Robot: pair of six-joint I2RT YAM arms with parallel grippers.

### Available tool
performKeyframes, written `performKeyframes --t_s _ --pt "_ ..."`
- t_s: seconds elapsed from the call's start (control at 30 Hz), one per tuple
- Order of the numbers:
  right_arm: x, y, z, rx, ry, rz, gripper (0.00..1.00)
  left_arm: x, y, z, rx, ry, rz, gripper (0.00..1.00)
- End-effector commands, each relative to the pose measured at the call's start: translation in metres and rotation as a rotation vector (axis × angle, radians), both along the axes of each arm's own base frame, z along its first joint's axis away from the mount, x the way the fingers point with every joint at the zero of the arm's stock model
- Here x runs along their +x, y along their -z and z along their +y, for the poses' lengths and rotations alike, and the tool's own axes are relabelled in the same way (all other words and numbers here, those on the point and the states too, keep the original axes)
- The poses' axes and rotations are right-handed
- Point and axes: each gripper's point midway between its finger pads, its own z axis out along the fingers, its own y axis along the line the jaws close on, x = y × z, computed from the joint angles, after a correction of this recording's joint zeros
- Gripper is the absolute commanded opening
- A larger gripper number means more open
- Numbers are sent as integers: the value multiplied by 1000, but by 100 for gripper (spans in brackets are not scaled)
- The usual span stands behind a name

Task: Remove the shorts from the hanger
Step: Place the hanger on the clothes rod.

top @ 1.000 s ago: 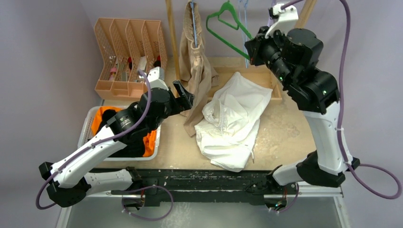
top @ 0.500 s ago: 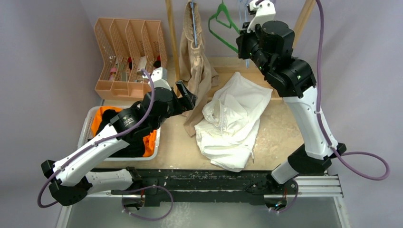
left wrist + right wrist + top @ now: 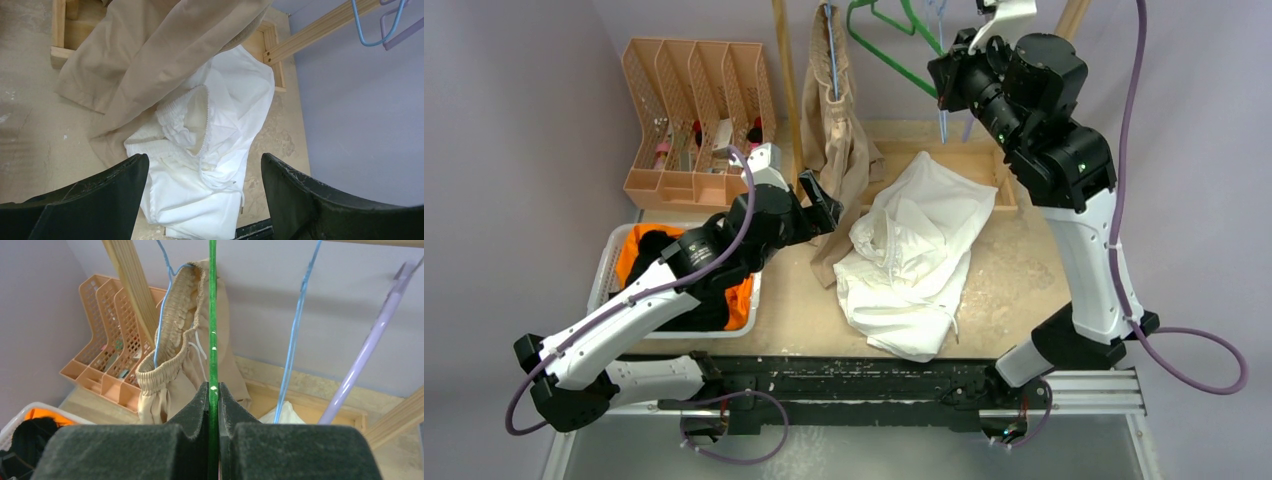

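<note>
Green hanger [image 3: 213,315] wire runs straight up from the right gripper [image 3: 213,387], whose jaws are pressed together and pinching it. Just left of that gripper's fingers, the beige shorts [image 3: 180,355] hang by their gathered waistband on a blue hanger [image 3: 161,315]. To the right of the fingers hang a second blue hanger [image 3: 295,335] and a lilac hanger [image 3: 370,345], both bare.

Lower down, the left gripper [image 3: 204,159] has its jaws spread wide and holds nothing. The white shorts [image 3: 220,125] lie crumpled on the table [image 3: 30,130] directly ahead of and between its fingers. The beige shorts' draped leg lies just beyond them, up and to the left. Behind this gripper, under its arm, the orange shorts [image 3: 629,258] and black shorts [image 3: 709,308] sit in a white basket [image 3: 604,262].
</note>
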Motion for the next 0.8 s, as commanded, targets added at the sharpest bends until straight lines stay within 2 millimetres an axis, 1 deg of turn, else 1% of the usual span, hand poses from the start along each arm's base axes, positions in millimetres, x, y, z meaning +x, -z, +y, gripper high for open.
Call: performKeyframes --t_s 0.0,0.1,0.27,0.4,0.5,0.63,0.77 --pt "5 -8 11 63 -130 -20 0 2 -12 -3 -57 -6 -25 82" --pt "9 -5 6 75 -193 -7 0 2 -13 -2 -58 -8 -27 82" --pt "6 -4 16 56 -320 -8 0 3 -11 -2 -56 -10 -23 82" --pt "12 2 14 68 -358 9 0 3 -10 -4 -55 -5 -18 82" --pt "14 4 10 91 -374 18 0 2 -8 -4 -50 -5 -14 82" --pt "20 7 -2 113 -359 27 0 3 -8 -4 -51 -7 -15 82" --pt "29 18 -13 128 -331 65 0 4 -8 -8 -49 4 -13 82"
